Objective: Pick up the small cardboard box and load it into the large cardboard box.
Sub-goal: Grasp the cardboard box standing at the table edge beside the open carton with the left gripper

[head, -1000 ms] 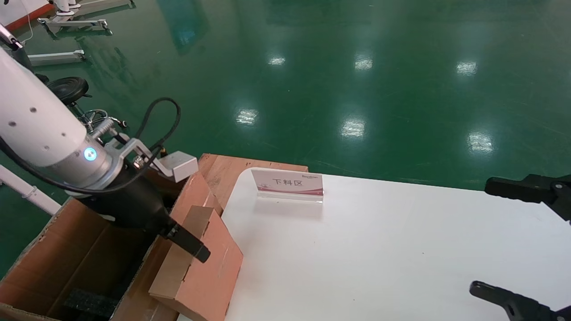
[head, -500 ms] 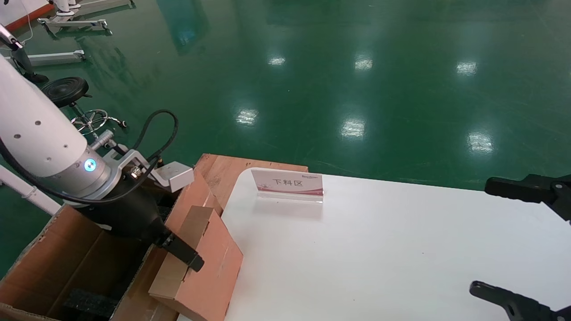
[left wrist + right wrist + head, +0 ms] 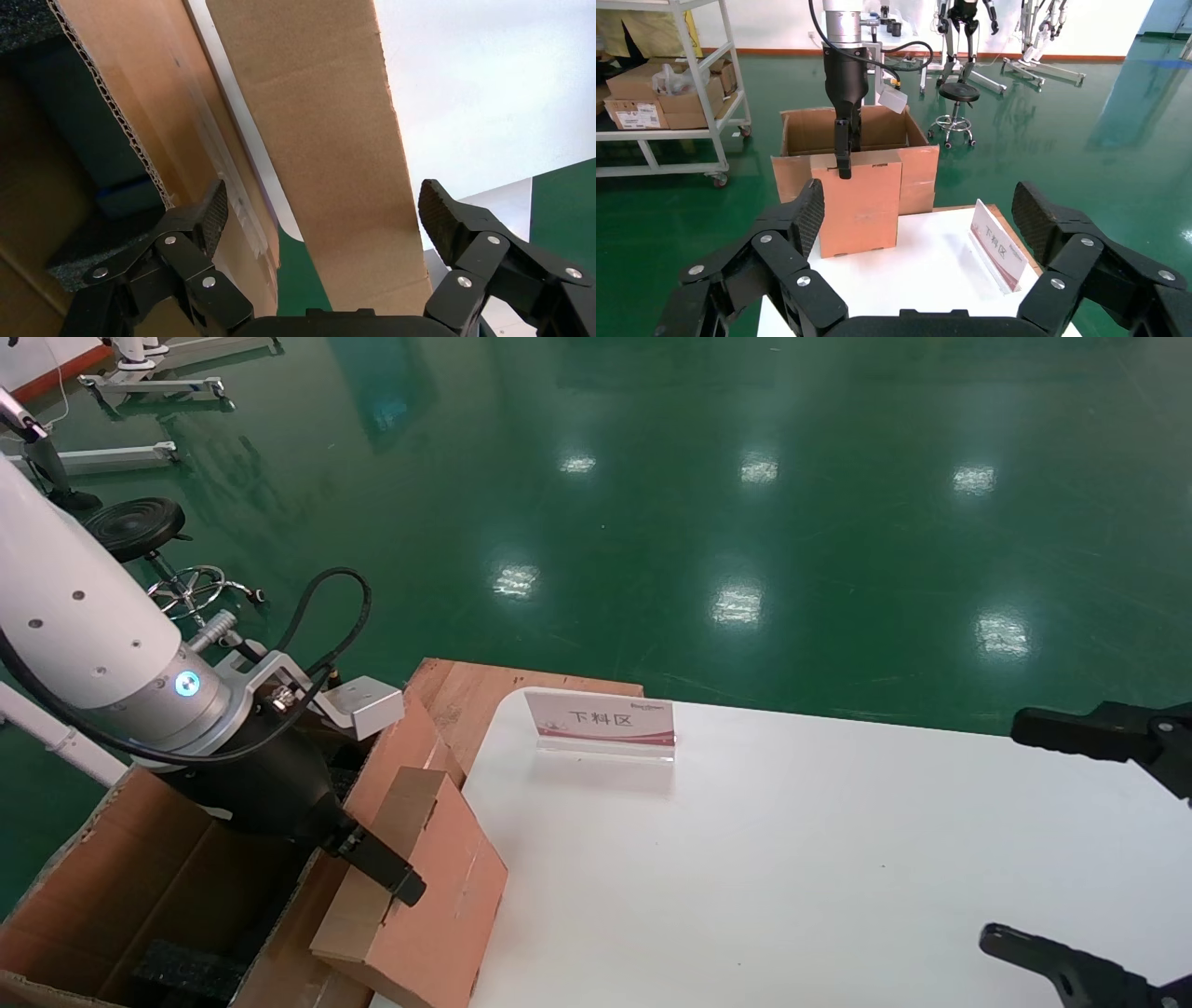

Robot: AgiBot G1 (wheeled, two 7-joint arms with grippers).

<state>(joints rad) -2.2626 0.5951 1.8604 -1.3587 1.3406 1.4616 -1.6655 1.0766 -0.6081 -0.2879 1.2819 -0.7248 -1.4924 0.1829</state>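
The small cardboard box (image 3: 419, 887) stands on edge at the white table's left rim, a small gap away from the large cardboard box (image 3: 84, 840). My left gripper (image 3: 399, 879) is open and straddles the small box's top edge. In the left wrist view the small box (image 3: 330, 140) runs between the two pads, one fingertip (image 3: 437, 210) close beside it without touching, the other well clear. The right wrist view shows the same small box (image 3: 859, 203) in front of the large cardboard box (image 3: 919, 168). My right gripper (image 3: 1038, 836) hangs open over the table's right side, holding nothing.
A pink-and-white sign (image 3: 601, 724) stands at the back of the white table (image 3: 792, 859). A reddish wooden board (image 3: 475, 691) lies behind the boxes. Black foam (image 3: 177, 966) sits inside the large carton. A stool (image 3: 130, 523) stands on the green floor.
My left gripper slid slightly left and down along the small box's top edge, then stopped. The small box and the right arm have not moved.
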